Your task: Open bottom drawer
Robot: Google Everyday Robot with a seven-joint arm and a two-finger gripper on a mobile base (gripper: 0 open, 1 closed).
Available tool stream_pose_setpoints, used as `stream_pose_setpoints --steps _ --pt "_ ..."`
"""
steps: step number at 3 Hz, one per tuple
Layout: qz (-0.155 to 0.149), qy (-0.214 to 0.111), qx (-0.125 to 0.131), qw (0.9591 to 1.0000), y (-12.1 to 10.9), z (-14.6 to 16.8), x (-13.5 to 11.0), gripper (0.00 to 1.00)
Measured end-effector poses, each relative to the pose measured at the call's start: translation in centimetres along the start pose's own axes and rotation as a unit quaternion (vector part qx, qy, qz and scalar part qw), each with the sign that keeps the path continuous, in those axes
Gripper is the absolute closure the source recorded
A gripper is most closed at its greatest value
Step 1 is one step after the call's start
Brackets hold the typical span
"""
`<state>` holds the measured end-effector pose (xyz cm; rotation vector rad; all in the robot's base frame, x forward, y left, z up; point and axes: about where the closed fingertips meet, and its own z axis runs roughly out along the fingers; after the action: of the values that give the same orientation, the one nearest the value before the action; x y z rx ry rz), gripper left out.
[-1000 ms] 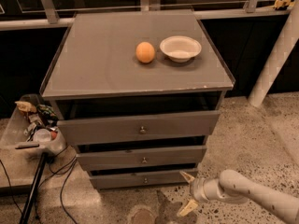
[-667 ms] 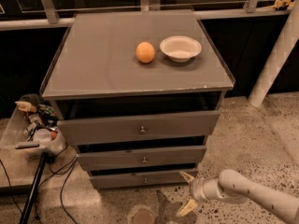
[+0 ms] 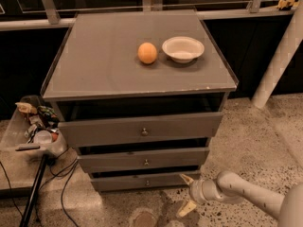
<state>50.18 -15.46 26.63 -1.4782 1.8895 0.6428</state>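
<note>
Your gripper [image 3: 187,193] is hovering low near the floor at the right, its fingers [image 3: 185,178] standing spread apart, holding nothing. The bottom drawer [image 3: 123,182] is sitting just left of the upper finger, lowest in the chest [image 3: 109,70].

My jaws hang at the lower right of the frame, spread wide, near the right end of the bottom drawer [image 3: 118,182]. Higher up, an orange [image 3: 147,53] and white bowl [image 3: 183,48] sit on the cabinet [image 3: 99,65].
</note>
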Motion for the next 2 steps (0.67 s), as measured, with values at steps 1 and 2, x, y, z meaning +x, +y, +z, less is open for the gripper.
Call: stream_pose_setpoints --steps 1,2 --pt "0.01 0.001 -0.003 0.9999 -0.7 1.4 1.2 0.0" --pt "0.015 -0.006 0.0 0.9999 -1.6 2.8 1.9 0.0"
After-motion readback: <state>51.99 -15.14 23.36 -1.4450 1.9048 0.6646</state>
